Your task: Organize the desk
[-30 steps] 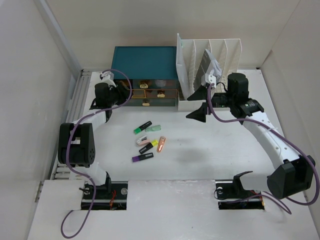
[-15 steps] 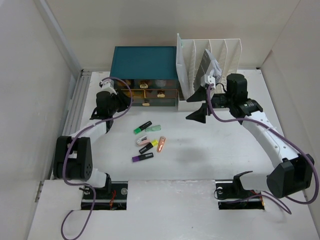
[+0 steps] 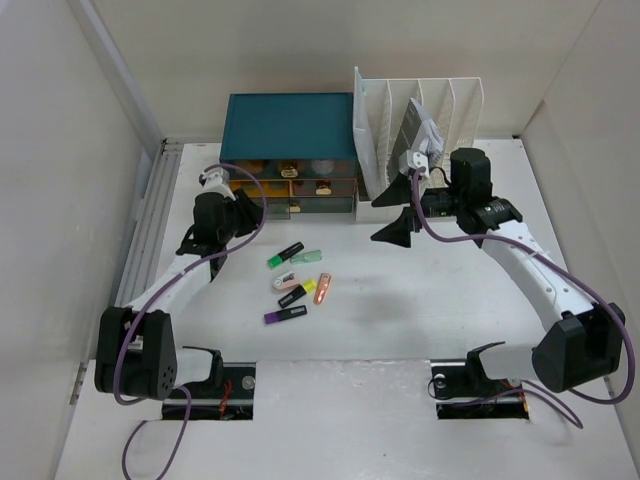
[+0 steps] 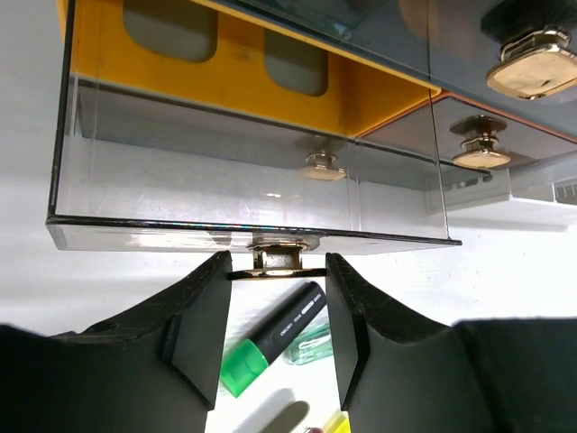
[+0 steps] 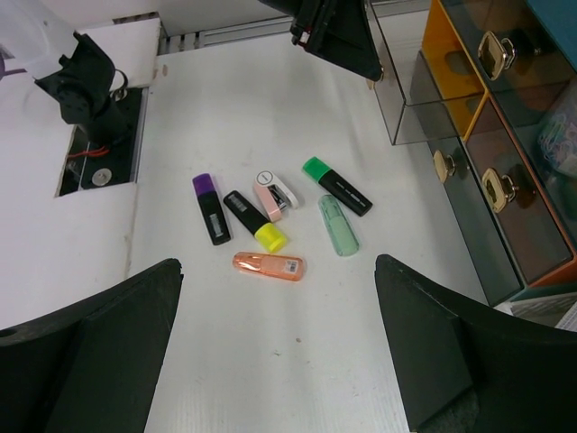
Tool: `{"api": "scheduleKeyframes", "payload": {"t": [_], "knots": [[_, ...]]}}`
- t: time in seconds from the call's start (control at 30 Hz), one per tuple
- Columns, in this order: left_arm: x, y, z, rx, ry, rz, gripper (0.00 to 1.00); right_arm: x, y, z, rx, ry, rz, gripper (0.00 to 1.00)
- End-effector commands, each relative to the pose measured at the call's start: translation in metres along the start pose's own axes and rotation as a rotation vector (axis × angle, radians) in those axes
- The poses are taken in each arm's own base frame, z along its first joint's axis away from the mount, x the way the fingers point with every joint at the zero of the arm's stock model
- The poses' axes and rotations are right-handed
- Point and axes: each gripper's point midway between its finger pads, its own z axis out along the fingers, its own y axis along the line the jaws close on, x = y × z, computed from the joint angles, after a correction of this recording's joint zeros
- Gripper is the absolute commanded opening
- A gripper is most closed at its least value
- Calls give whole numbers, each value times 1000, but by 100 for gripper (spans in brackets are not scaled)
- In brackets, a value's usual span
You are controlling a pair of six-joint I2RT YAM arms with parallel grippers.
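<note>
On the white desk the teal drawer box stands at the back. My left gripper is shut on the brass knob of its middle left drawer, which stands pulled out, smoky-fronted and orange inside. From above, that gripper sits at the box's front left. My right gripper hangs open above the desk, holding nothing, and shows from above as. A green-capped highlighter and a mint case lie below the drawer.
More pens lie in a loose cluster: a pink one, a yellow-capped, an orange and a purple-capped. A white slotted file rack holding papers stands right of the box. White walls enclose the desk.
My left arm has drawn back toward the near edge with the knob in its grip, and the drawer has slid out of the box. The right arm has barely moved.
</note>
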Motion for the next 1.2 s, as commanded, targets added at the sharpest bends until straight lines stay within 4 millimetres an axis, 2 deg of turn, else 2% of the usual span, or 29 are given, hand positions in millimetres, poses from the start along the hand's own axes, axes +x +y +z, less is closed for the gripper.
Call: {"api": "scheduleKeyframes", "payload": {"t": [0.0, 0.03, 0.13, 0.23, 0.27, 0.3, 0.4, 0.47, 0.57, 0.67, 0.7, 0.77, 0.8, 0.87, 0.9, 0.93, 1.0, 1.03, 1.1, 1.13, 1.17], "knots": [[0, -4, -6, -3, -9, -3, 26, -8, 3, -1, -32, -29, -47, 92], [8, -4, -4, -4, 12, -10, 28, -8, 3, -1, -32, -29, -47, 92], [17, -6, -3, -6, 35, -3, 29, -8, 5, -1, -40, -32, -47, 92], [21, -9, -1, -5, 47, -21, 39, -9, 5, -1, -41, -32, -47, 92], [26, -3, 0, -25, 56, -22, 42, -9, 5, -1, -41, -32, -47, 92], [28, -6, 0, -18, 61, -18, 58, -9, 5, -1, -41, -32, -47, 92], [29, -3, 0, -31, 64, -28, 60, -9, 5, -1, -41, -32, -47, 92], [31, -1, -1, -44, 68, -28, 72, -9, 5, -1, -41, -32, -47, 92], [28, 0, -1, -59, 74, -29, 75, -7, 4, 0, -43, -26, -30, 92], [19, -11, -13, -25, 50, -37, 78, -4, -4, 2, 6, 9, -31, 91], [17, -13, -18, -23, 49, -37, 78, -4, -2, 6, 4, 24, -49, 91], [0, -31, -37, 35, 1, -28, 84, 0, -2, 12, 24, 60, -89, 91], [1, -34, -46, 40, 15, -29, 84, 5, -4, 22, 63, 101, -113, 91], [-26, -52, -69, 86, -58, 10, 87, 9, -5, 32, 99, 146, -181, 90], [-35, -54, -77, 88, -84, 56, 88, 18, -16, 36, 163, 200, -204, 90], [-40, -53, -85, 76, -97, 78, 92, 22, -5, 52, 141, 227, -237, 90], [-66, -54, -103, 41, -188, 120, 99, 38, -5, 69, 121, 287, -309, 89], [-76, -42, -107, -29, -238, 149, 99, 42, 3, 82, 94, 303, -345, 89], [-87, -32, -114, -88, -291, 168, 99, 57, 8, 96, 47, 336, -381, 87], [-91, -21, -113, -146, -322, 160, 99, 69, 7, 107, 13, 365, -388, 83], [-93, -18, -114, -166, -334, 146, 99, 73, 15, 117, -32, 373, -404, 83]]}}
